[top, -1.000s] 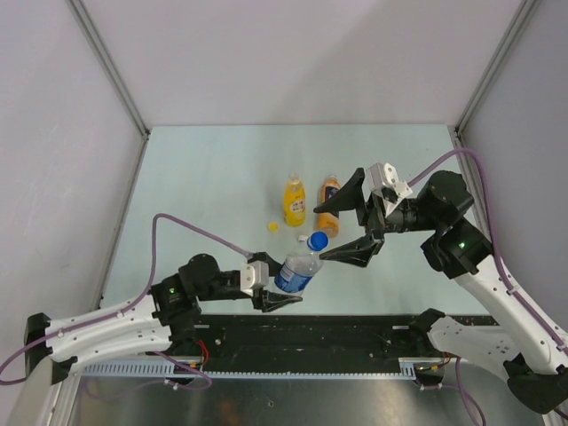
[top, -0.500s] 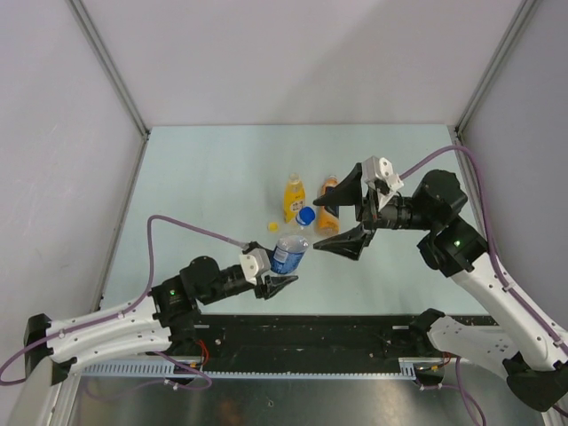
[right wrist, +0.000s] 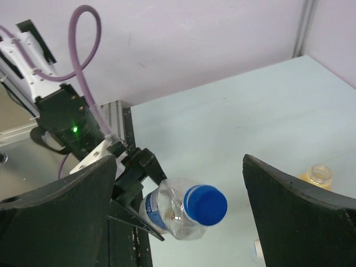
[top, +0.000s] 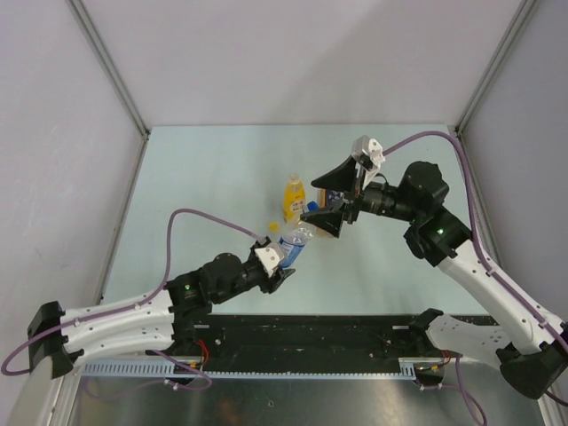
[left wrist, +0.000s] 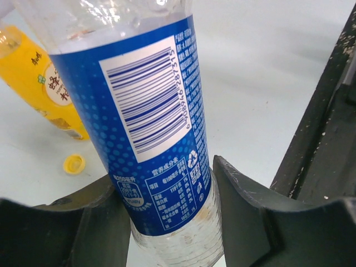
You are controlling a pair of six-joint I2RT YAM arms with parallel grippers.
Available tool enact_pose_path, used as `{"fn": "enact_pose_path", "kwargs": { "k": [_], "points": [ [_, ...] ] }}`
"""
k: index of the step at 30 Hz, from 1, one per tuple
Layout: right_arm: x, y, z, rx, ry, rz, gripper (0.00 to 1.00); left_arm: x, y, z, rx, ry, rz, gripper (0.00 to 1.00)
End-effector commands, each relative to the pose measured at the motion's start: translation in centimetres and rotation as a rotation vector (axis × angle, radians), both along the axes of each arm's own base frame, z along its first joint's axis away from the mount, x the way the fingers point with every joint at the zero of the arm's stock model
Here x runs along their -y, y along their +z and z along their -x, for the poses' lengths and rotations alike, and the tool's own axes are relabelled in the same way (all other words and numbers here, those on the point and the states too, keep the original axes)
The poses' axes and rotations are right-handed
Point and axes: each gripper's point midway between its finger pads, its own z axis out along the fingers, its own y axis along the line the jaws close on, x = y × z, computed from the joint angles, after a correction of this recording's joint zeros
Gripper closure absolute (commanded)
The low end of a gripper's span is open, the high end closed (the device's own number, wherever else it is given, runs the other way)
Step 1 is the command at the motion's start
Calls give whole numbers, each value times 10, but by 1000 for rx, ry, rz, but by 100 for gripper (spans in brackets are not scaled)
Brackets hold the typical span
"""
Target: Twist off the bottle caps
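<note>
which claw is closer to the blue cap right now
Right. The right claw stands open with the blue cap between its jaws. The left claw is shut on the lower body of the clear bottle, at the far end from the cap.

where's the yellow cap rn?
Left wrist view, lower left: the yellow cap lies loose on the table, right by the yellow bottle and left of the clear bottle.
</note>
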Motion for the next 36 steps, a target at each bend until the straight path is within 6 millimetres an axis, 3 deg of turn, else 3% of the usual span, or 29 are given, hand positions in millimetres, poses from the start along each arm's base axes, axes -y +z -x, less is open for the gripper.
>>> {"fn": "enact_pose_path", "kwargs": {
  "k": [1, 10, 28, 30, 34, 36],
  "points": [
    [-1, 9, -21, -8, -85, -43, 1, 1, 22, -15, 32, 69, 10, 100],
    [-4, -18, -40, -82, -112, 16, 1, 3, 22, -15, 30, 67, 4, 100],
    [-12, -40, -13, -128, 108, 74, 31, 1, 39, -7, 46, 29, 62, 100],
    [-13, -40, -12, -129, 120, 76, 41, 1, 39, -7, 45, 26, 66, 100],
    [-12, -38, -13, -127, 106, 70, 72, 1, 38, -6, 43, 23, 65, 100],
    [-11, -36, -13, -125, 91, 66, 80, 1, 36, -6, 43, 26, 61, 100]
  ]
}}
